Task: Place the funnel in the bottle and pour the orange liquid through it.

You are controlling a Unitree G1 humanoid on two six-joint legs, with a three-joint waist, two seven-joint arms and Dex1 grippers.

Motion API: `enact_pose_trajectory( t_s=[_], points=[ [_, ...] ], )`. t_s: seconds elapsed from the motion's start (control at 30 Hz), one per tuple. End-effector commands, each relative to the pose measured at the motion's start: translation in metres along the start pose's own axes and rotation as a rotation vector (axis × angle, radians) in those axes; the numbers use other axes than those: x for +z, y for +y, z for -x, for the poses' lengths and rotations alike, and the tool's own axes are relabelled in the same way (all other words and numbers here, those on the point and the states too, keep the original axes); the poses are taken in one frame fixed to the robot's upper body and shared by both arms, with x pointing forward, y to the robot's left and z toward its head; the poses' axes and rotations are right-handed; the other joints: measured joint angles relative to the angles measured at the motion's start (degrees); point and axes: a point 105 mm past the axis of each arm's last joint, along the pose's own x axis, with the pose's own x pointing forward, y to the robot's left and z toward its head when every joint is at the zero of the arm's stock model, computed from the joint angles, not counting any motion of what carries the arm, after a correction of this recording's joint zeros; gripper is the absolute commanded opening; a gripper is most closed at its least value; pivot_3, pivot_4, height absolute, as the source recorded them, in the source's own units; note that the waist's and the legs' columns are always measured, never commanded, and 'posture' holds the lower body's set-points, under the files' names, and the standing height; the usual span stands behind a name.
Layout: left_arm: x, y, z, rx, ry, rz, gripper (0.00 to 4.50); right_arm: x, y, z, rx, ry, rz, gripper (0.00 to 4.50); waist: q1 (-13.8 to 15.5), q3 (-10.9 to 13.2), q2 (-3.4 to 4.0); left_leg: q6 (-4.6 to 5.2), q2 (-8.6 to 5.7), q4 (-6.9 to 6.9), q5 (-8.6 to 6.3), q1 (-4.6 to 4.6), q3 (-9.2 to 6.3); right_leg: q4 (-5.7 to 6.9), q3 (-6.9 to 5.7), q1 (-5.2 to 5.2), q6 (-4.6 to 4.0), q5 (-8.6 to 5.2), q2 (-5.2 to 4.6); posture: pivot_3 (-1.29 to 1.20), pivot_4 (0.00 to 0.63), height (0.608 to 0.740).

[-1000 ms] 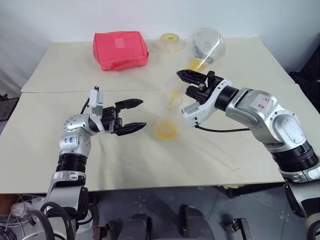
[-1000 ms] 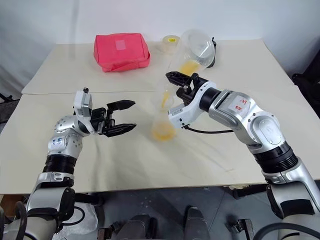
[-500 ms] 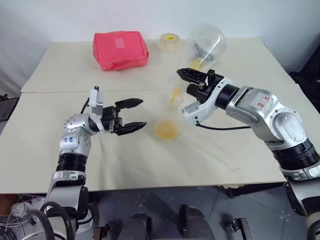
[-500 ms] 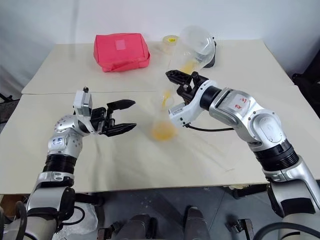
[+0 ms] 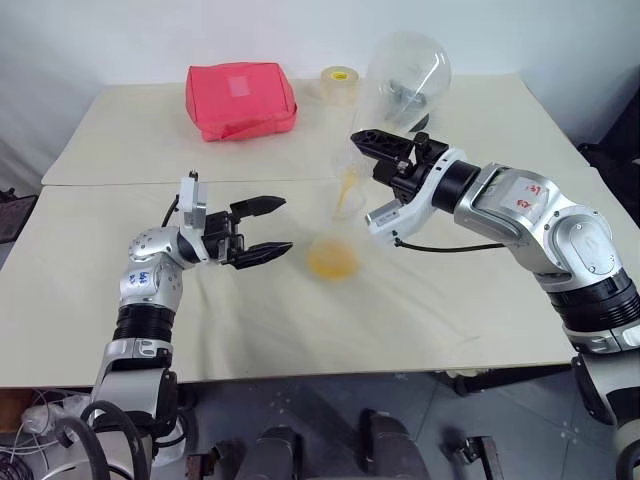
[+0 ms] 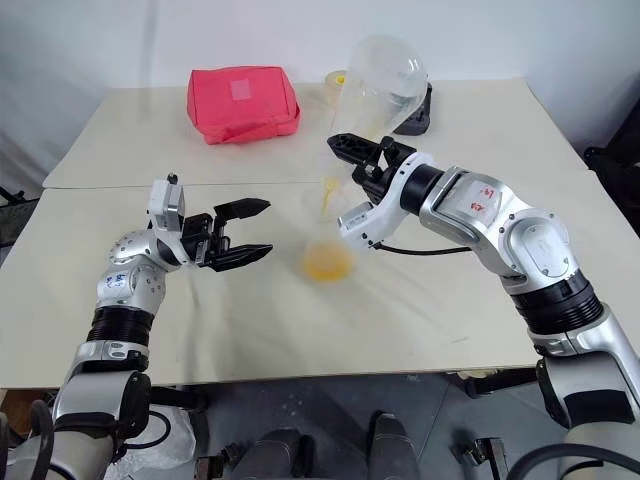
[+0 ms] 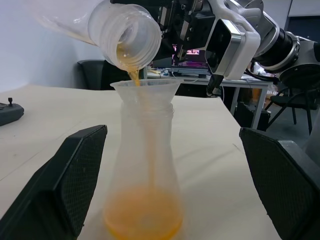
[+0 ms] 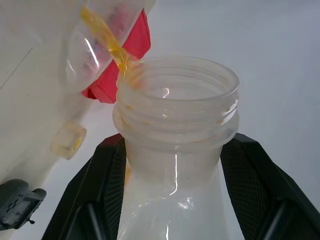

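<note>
Right gripper (image 5: pixel 385 150) clamped on upended flask (image 5: pixel 405 85), raised above funnel (image 7: pixel 145 90) in bottle (image 7: pixel 145 175); left gripper (image 5: pixel 268 228) level, fingers apart.

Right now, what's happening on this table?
The right claw is shut on the neck of a round flask, tipped mouth-down over the funnel that sits in the bottle. A thin stream of orange liquid runs through the funnel and pools in the bottle's base. The left claw hangs open beside the bottle, not touching it. A red pouch and tape roll lie at the far edge.
</note>
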Motion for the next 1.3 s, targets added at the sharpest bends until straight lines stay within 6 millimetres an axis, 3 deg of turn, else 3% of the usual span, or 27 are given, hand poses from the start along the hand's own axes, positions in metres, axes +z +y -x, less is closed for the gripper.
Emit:
enact_pose_trajectory(
  t_s=[0.03, 0.47, 0.97, 1.2, 1.3],
  points=[
    [0.011, 0.002, -0.002, -0.010, -0.013, -0.054, 4.50, -0.009, -0.020, 0.004, -0.070, 0.023, 0.045, 2.41, 0.0, 0.0, 0.00, 0.00, 0.00, 0.00, 0.00, 0.00, 0.00, 0.00, 0.00, 0.00, 0.00, 0.00, 0.00, 0.00, 0.150, 0.740],
    [0.011, 0.002, -0.002, -0.007, -0.010, -0.057, 4.50, -0.006, -0.018, 0.004, -0.065, 0.008, 0.048, 2.41, -0.1, 0.0, 0.00, 0.00, 0.00, 0.00, 0.00, 0.00, 0.00, 0.00, 0.00, 0.00, 0.00, 0.00, 0.01, 0.00, 0.150, 0.740],
    [0.007, 0.004, 0.001, 0.008, 0.030, -0.061, 4.50, 0.005, -0.017, 0.003, -0.082, 0.025, -0.072, 2.41, 0.0, 0.0, 0.00, 0.00, 0.00, 0.00, 0.00, 0.00, 0.00, 0.02, 0.00, 0.00, 0.00, 0.00, 0.01, 0.00, 0.150, 0.740],
    [0.009, 0.008, 0.000, 0.019, 0.055, -0.064, 4.50, 0.002, -0.019, 0.008, -0.130, 0.084, -0.376, 2.41, 0.0, 0.0, 0.00, 0.00, 0.01, 0.02, 0.00, 0.00, 0.00, 0.03, 0.00, 0.00, 0.00, 0.00, 0.01, 0.00, 0.150, 0.740],
    [0.008, 0.011, 0.000, 0.027, 0.075, -0.061, 4.50, -0.006, -0.021, 0.014, -0.194, 0.134, -0.642, 2.41, 0.1, 0.0, 0.00, 0.00, 0.03, 0.03, 0.00, 0.00, -0.02, 0.06, -0.01, 0.01, 0.00, 0.00, 0.00, 0.00, 0.150, 0.740]
  ],
)
